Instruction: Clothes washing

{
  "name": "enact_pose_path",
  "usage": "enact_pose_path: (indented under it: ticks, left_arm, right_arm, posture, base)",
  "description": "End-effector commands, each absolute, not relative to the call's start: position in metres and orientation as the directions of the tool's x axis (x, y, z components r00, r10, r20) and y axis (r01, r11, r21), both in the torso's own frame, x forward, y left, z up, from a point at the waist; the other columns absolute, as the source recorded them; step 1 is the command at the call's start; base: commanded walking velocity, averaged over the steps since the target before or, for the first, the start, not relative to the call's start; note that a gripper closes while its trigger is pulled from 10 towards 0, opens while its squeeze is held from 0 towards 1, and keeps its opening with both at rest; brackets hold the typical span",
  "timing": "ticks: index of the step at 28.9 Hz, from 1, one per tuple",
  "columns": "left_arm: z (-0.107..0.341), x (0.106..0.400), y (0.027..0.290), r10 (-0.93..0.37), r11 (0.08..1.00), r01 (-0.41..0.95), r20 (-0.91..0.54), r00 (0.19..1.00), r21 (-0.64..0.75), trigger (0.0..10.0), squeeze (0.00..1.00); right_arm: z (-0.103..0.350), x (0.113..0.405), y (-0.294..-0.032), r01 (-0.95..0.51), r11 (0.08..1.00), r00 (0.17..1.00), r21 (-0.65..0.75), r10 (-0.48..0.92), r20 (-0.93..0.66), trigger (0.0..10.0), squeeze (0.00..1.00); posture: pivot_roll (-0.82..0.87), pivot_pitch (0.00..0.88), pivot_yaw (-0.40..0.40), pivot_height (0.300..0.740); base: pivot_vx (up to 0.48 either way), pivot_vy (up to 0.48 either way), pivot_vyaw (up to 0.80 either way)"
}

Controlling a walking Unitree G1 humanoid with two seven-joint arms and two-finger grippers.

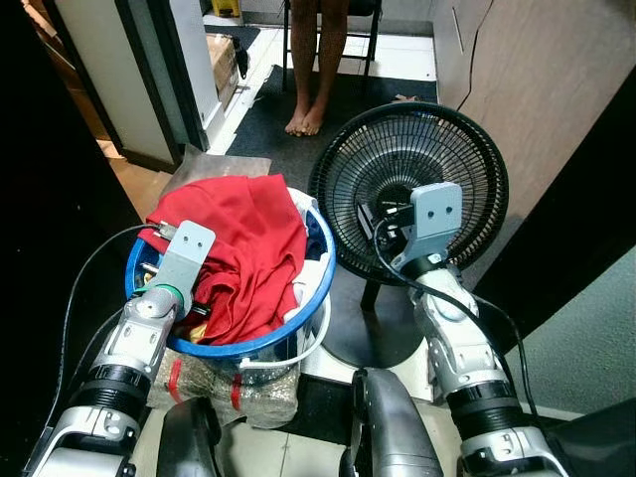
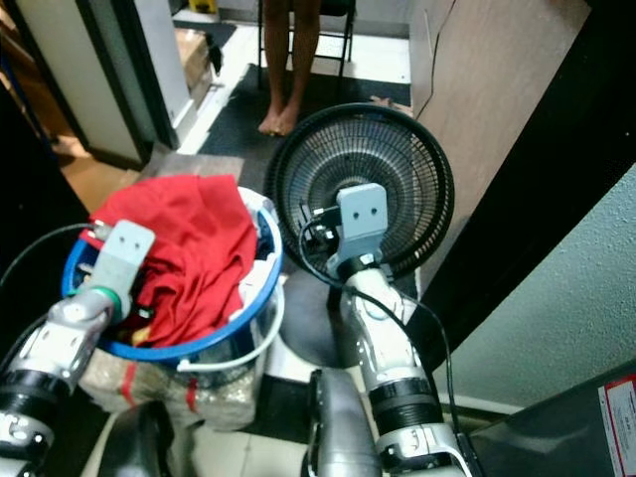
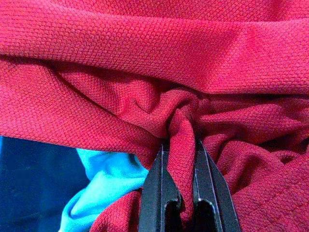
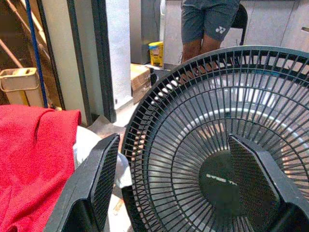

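The two head views look forward and steeply down from above the robot's arms onto a round black floor fan with a wire grille (image 1: 409, 189). To the fan's left stands a blue plastic laundry basket (image 1: 310, 288) heaped with a red knit garment (image 1: 248, 248). Beyond the fan a standing person's bare legs (image 1: 310, 70) reach the upper edge. The right eye shows the same scene shifted, with more of the wall right of the fan.

The left wrist view sits very close against the red garment, looking along its two black fingers (image 3: 159, 193).

The right wrist view faces the fan's grille (image 4: 217, 145) at close range, level with it, sharing the garment's edge and the person's legs with the head views.
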State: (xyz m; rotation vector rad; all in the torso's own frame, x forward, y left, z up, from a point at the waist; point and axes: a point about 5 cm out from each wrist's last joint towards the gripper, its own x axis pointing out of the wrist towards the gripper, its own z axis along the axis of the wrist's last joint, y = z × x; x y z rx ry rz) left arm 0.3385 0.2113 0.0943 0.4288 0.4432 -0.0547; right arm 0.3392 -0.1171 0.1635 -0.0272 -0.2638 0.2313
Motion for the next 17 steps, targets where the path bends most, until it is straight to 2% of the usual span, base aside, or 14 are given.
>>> enact_pose_path:
  ticks: [1, 9, 10, 11, 12, 13, 14, 16, 17]
  left_arm:
    - [0.076, 0.327, 0.216, 0.051, 0.919, 0.152, -0.493, 0.869, 0.364, 0.0, 0.00]
    - [0.095, 0.333, 0.203, -0.030, 0.942, 0.161, -0.404, 0.914, 0.295, 0.0, 0.00]
    - [0.111, 0.336, 0.191, -0.106, 0.959, 0.184, -0.331, 0.938, 0.217, 0.0, 0.00]
    - [0.111, 0.336, 0.191, -0.106, 0.959, 0.184, -0.331, 0.938, 0.217, 0.0, 0.00]
    - [0.141, 0.340, 0.171, -0.223, 0.963, 0.248, -0.195, 0.955, 0.110, 0.0, 0.00]
    - [0.173, 0.339, 0.151, -0.319, 0.946, 0.321, -0.042, 0.947, 0.054, 2.0, 0.00]
    - [0.194, 0.337, 0.140, -0.372, 0.928, 0.370, 0.058, 0.927, 0.033, 2.0, 0.00]
    - [0.204, 0.335, 0.134, -0.393, 0.919, 0.392, 0.104, 0.914, 0.030, 2.0, 0.00]
    - [0.225, 0.336, 0.123, -0.410, 0.911, 0.409, 0.185, 0.893, 0.046, 10.0, 0.00]
  right_arm:
    - [0.163, 0.339, -0.117, -0.225, 0.972, 0.940, -0.062, 0.234, 0.248, 10.0, 0.00]
    - [0.164, 0.339, -0.118, -0.223, 0.973, 0.940, -0.060, 0.231, 0.253, 10.0, 0.00]
    - [0.165, 0.340, -0.118, -0.221, 0.973, 0.939, -0.059, 0.229, 0.257, 10.0, 0.00]
    - [0.165, 0.340, -0.118, -0.221, 0.973, 0.939, -0.059, 0.229, 0.257, 10.0, 0.00]
    - [0.167, 0.340, -0.118, -0.221, 0.974, 0.938, -0.056, 0.228, 0.261, 10.0, 0.00]
    - [0.168, 0.341, -0.117, -0.222, 0.974, 0.937, -0.054, 0.228, 0.265, 10.0, 0.00]
    - [0.169, 0.341, -0.116, -0.223, 0.974, 0.936, -0.052, 0.228, 0.267, 10.0, 0.00]
    - [0.169, 0.341, -0.116, -0.223, 0.973, 0.936, -0.051, 0.229, 0.268, 10.0, 0.00]
    - [0.170, 0.341, -0.115, -0.225, 0.973, 0.935, -0.049, 0.230, 0.271, 10.0, 0.00]
  posture:
    - [-0.04, 0.000, 0.018, 0.535]
    - [-0.04, 0.000, 0.018, 0.535]
    - [-0.04, 0.000, 0.018, 0.535]
    - [-0.04, 0.000, 0.018, 0.535]
    - [-0.03, 0.000, 0.018, 0.535]
    - [-0.03, 0.000, 0.019, 0.535]
    - [-0.03, 0.000, 0.019, 0.535]
    - [-0.03, 0.000, 0.019, 0.535]
    - [-0.04, 0.000, 0.021, 0.535]
  base:
    - [0.000, 0.000, 0.00]
    - [0.000, 0.000, 0.00]
    - [0.000, 0.000, 0.00]
    - [0.000, 0.000, 0.00]
    - [0.000, 0.000, 0.00]
    - [0.000, 0.000, 0.00]
    - [0.000, 0.000, 0.00]
    - [0.000, 0.000, 0.00]
    - [0.000, 0.000, 0.00]
